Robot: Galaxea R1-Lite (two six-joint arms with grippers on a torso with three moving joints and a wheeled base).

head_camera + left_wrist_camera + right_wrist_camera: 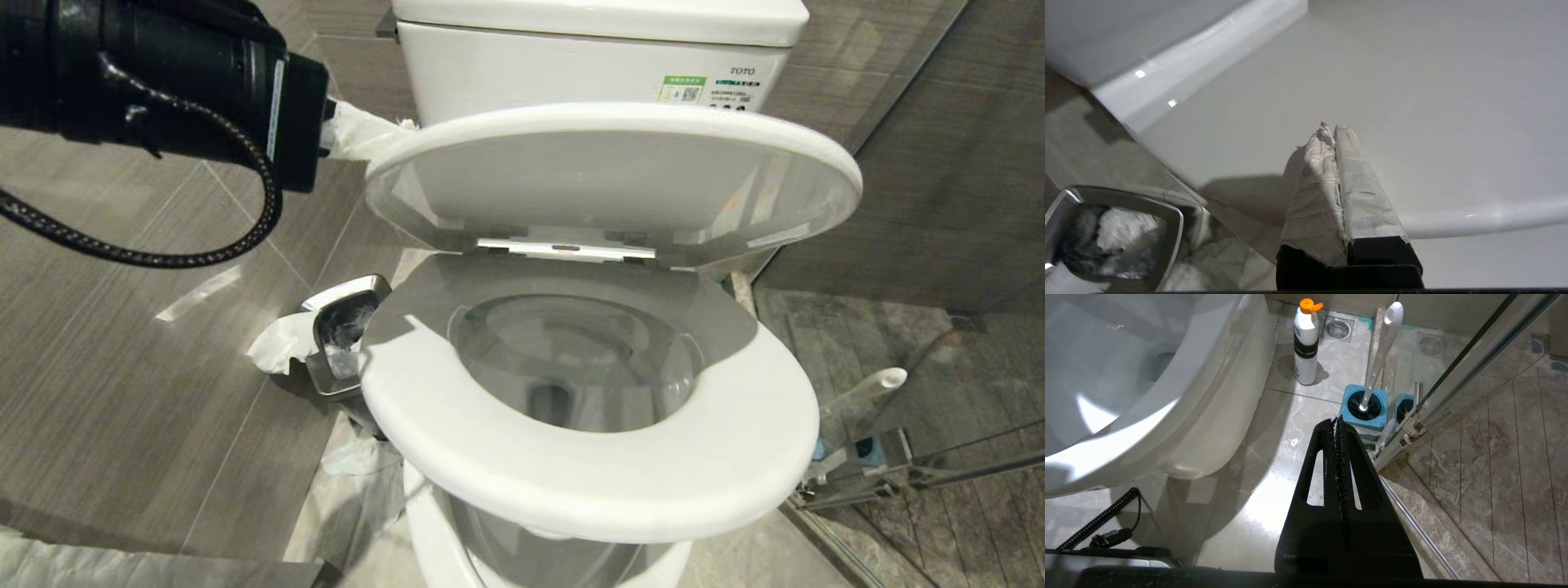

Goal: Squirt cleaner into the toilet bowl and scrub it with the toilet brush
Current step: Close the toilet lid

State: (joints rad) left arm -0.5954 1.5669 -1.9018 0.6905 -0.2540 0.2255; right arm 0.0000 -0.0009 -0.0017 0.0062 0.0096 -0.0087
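Left hand [1333, 128], its tape-wrapped fingers pressed together and holding nothing, reaches level from the black arm toward the raised white glossy lid [612, 175] of the porcelain toilet bowl [571, 367].

R gripper [1337, 421], black, fingers pressed together w/ nothing between, hangs over the floor tiles [1257, 506]. Landmark: blue brush holder [1364, 407]. Toilet brush [1381, 351] stands in it, white handle leaning toward the glass door [1474, 367]. Gripper tip raised well short of holder. White bottle w/ orange cap [1306, 343] near holder, beyond it the floor drain [1336, 328]. Toilet bowl [1167, 388] well apart from holder.
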